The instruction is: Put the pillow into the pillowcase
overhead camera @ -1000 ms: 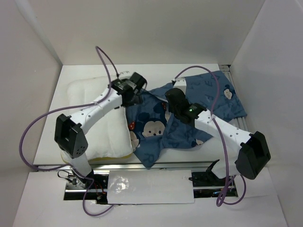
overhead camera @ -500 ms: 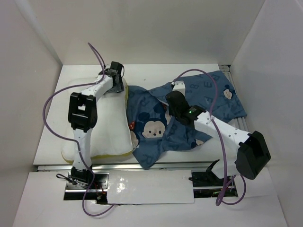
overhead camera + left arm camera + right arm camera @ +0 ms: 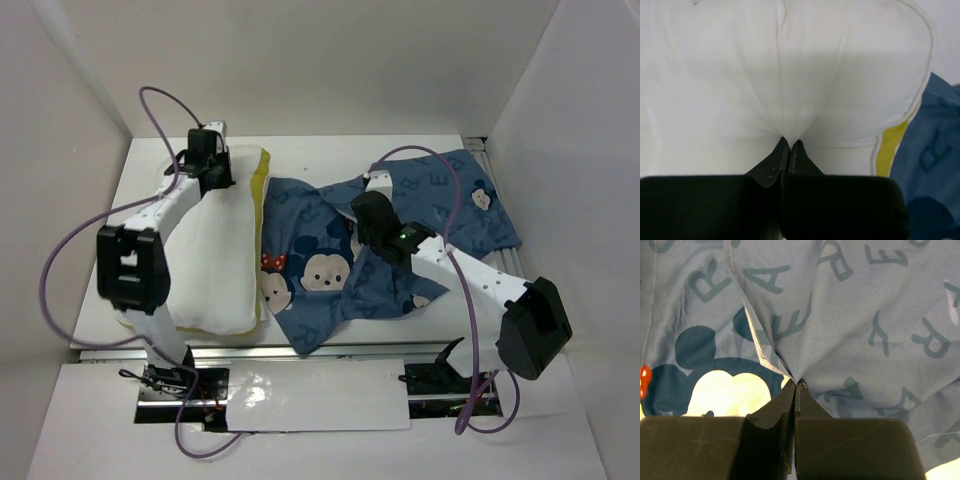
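The left end effector [image 3: 790, 142] has its fingers pressed together on a pucker of white cloth at the far end of the pillow [image 3: 215, 260], and creases in the fabric run down into the pinch. From that grip the pillow stretches back toward the arm bases, so its long axis runs far to near along the left side of the surface [image 3: 300, 150]. One short end points at the back wall and the other lies at the front edge. Its yellow edge [image 3: 888, 150] is turned toward the right, facing the pillowcase [image 3: 330, 300] and lying just beside it. The right end effector [image 3: 796, 385] is likewise closed tight, clamped on a gathered fold of the pillowcase, with a stitched hem leading into the fingertips and a mouse face just left of them. The pillowcase lies crumpled and flat over the middle and right of the surface. Its length runs roughly left to right, from a corner near the front edge beside the pillow to another at the far right. Which way its opening points cannot be told. The pillow is wholly outside the pillowcase.
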`<control>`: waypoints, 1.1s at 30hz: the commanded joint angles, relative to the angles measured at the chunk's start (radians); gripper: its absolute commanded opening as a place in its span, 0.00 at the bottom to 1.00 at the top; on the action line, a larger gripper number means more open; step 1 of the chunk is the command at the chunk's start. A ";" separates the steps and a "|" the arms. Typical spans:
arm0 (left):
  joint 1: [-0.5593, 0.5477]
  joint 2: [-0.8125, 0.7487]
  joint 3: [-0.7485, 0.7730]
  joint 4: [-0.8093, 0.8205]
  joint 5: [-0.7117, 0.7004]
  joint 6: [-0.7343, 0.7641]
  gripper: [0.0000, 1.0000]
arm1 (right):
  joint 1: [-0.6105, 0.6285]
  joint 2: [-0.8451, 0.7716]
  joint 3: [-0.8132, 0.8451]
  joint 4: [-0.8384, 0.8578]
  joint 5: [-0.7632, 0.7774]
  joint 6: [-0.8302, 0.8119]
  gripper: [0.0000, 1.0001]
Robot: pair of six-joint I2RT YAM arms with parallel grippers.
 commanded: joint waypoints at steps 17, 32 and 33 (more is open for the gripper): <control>-0.647 -0.689 -0.643 0.143 -0.024 -0.115 0.00 | -0.042 -0.112 -0.007 0.056 0.011 0.086 0.00; -0.793 -0.275 -0.289 -0.238 -0.671 -0.452 0.00 | -0.043 -0.195 -0.032 0.025 -0.193 0.096 0.00; -0.804 -0.246 -0.264 -0.249 -0.671 -0.463 0.00 | -0.043 -0.195 -0.032 0.025 -0.202 0.096 0.00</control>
